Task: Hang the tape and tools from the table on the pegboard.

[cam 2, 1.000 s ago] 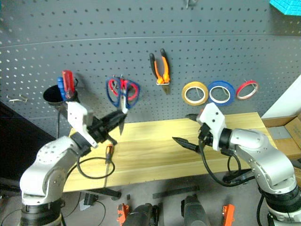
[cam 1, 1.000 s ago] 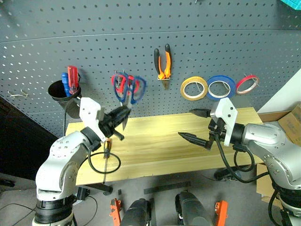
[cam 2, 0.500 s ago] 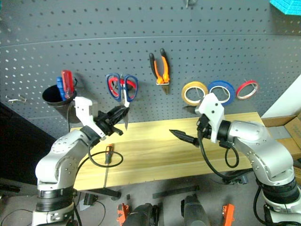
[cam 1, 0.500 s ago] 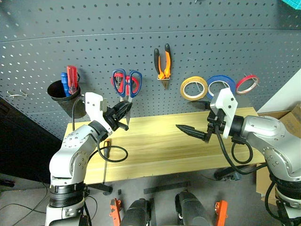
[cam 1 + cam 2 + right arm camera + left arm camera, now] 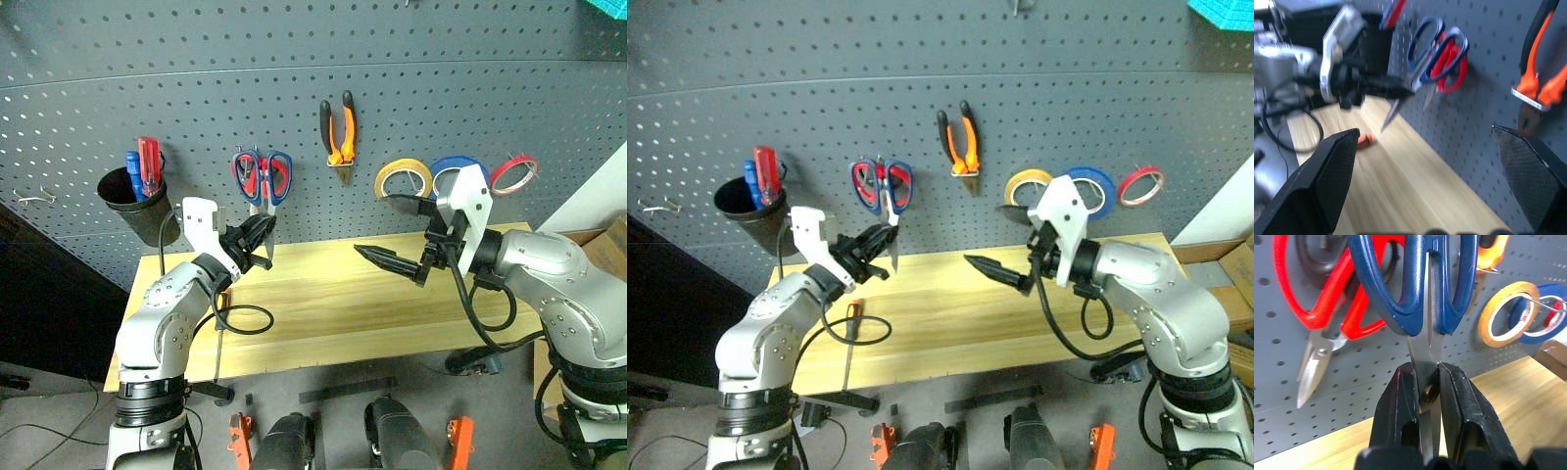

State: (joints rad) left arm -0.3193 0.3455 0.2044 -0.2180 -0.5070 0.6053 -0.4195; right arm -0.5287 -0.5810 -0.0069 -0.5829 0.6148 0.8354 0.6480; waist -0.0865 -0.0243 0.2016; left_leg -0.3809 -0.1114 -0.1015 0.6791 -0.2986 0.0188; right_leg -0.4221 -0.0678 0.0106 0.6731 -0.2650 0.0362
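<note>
My left gripper (image 5: 1426, 369) is shut on the blades of the dark blue-handled scissors (image 5: 1413, 279), just below the pivot. It holds them upright against the pegboard (image 5: 294, 78), their handles in front of the red-handled scissors (image 5: 1308, 293). My right gripper (image 5: 377, 227) hangs wide open and empty above the table (image 5: 343, 313), in front of the tape rings. The pliers (image 5: 338, 127) and the yellowish tape (image 5: 404, 181) hang on the board. The orange-and-black screwdriver (image 5: 853, 318) lies on the table's left end, under my left arm.
A black cup (image 5: 132, 191) with red and blue screwdrivers hangs at the board's left. A blue tape ring (image 5: 453, 166) and a red one (image 5: 514, 173) hang right of the yellowish tape. A bare wire hook (image 5: 34, 197) sits far left. A cable loops over the table by the screwdriver.
My left arm has stretched toward the board, and it now holds the blue scissors still in front of the red ones. My right gripper has risen and shifted left, still open.
</note>
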